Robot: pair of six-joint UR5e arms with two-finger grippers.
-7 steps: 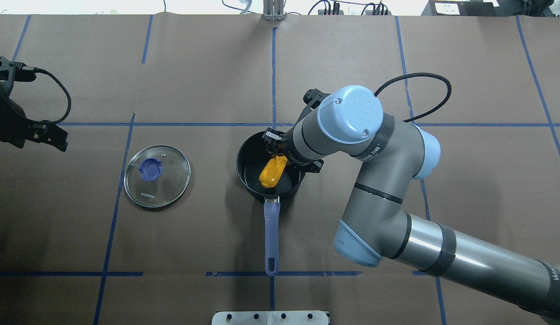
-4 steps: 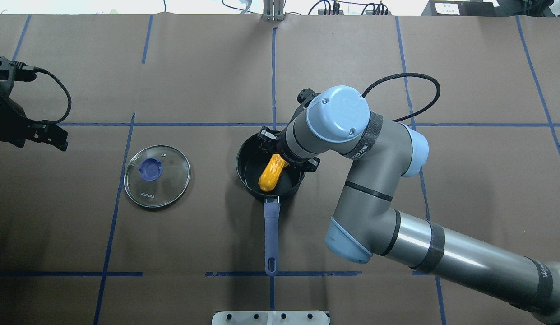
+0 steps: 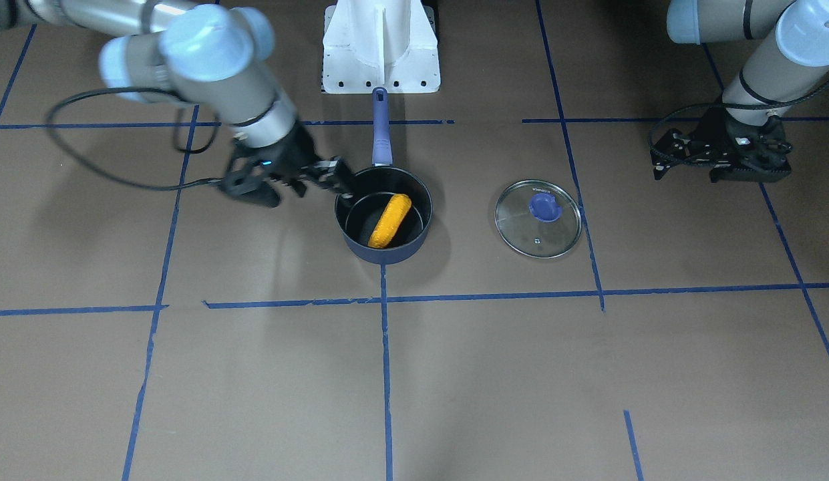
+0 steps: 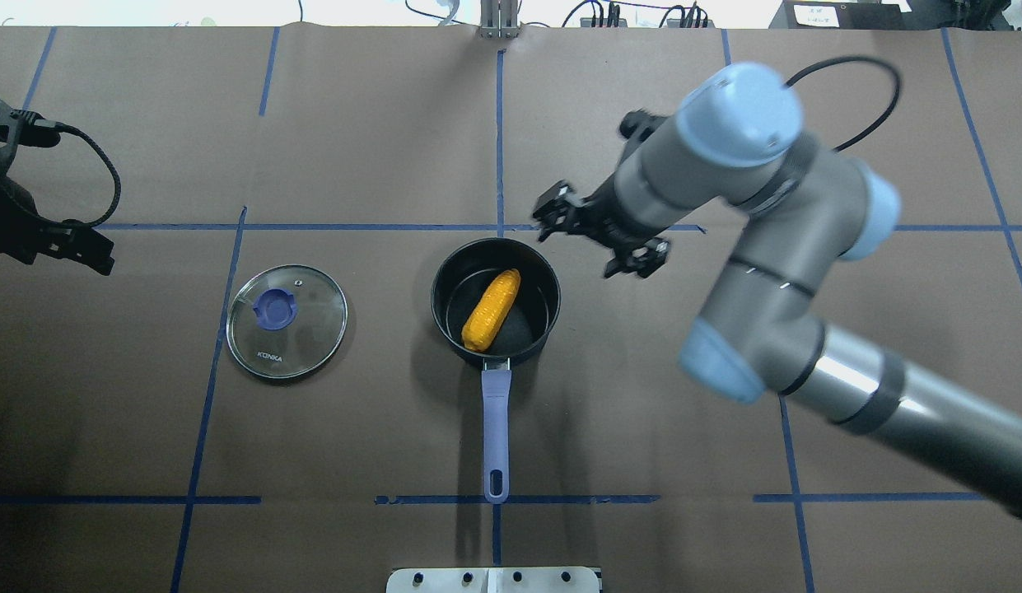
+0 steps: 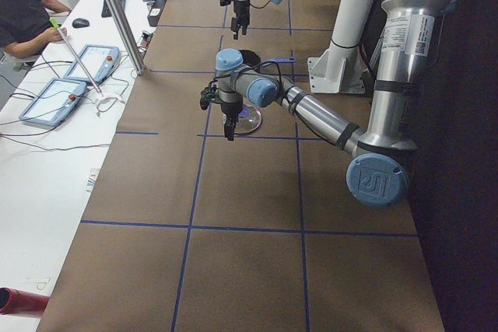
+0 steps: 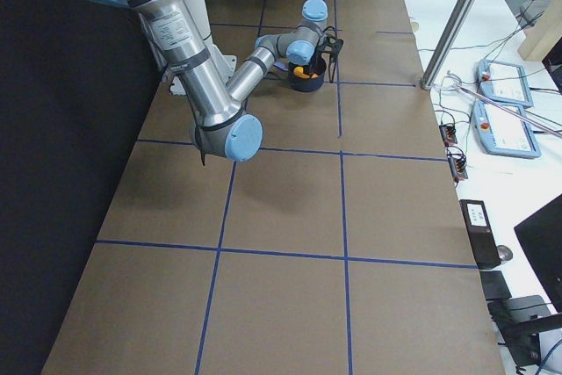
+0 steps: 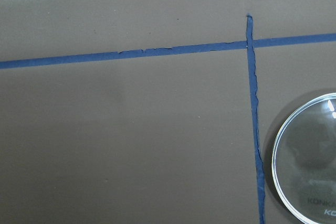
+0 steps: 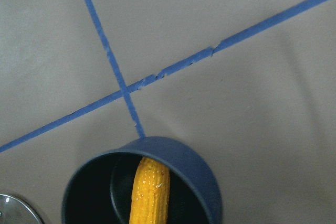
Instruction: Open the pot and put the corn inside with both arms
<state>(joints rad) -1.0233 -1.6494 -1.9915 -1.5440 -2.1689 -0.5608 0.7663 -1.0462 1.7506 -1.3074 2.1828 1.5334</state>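
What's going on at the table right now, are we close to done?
The corn lies inside the open pot. The glass lid sits flat on the table to the pot's left, on the robot's left side. The right gripper is empty and hovers just off the pot's far right rim, touching nothing. The left gripper hangs out at the table's left edge, also holding nothing. The task looks essentially finished.

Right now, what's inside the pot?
Only the corn is in the pot, lying slanted on its black bottom. The spot right under the corn is covered, so I can't see it. The lid lies off to the side.
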